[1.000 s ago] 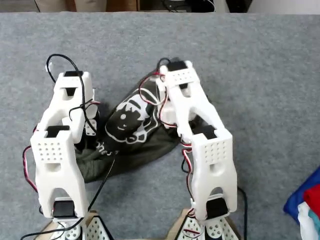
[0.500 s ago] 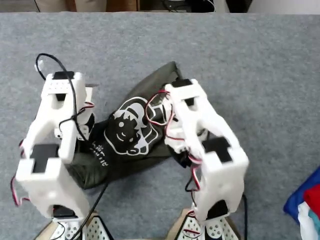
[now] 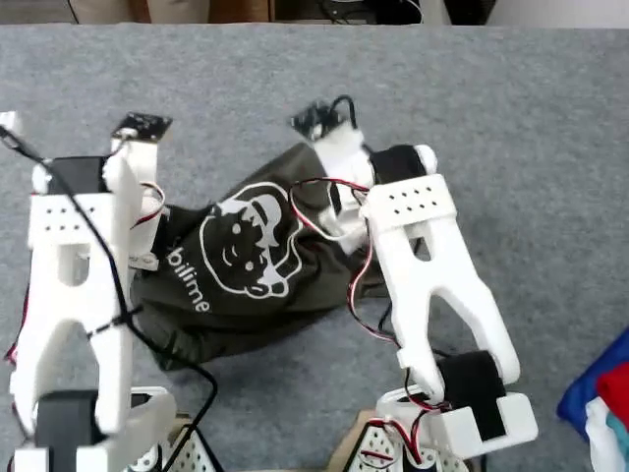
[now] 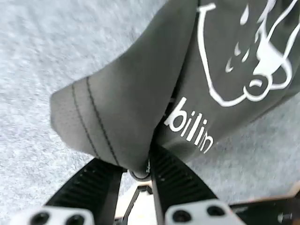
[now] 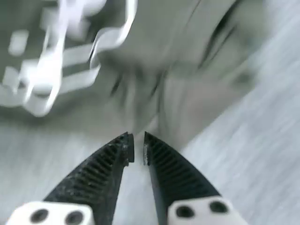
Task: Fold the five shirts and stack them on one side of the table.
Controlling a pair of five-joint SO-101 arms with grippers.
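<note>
A dark shirt with a white cartoon print lies rumpled in the middle of the grey table, between my two arms. My left arm stands at the shirt's left edge. In the left wrist view my left gripper is shut on a stitched fold of the shirt, close to the white lettering. My right arm bends over the shirt's upper right part. My right gripper hovers above the shirt, its fingers together with no cloth seen between them.
A pile of coloured clothes, blue, red and white, sits at the right edge near the front. The grey table cover is bare to the right and toward the far edge. Loose red and black wires hang from both arms.
Both arms have swung outward and back, the left one to the left. The shirt has been pulled wider and leftward, and its print now lies flatter.
</note>
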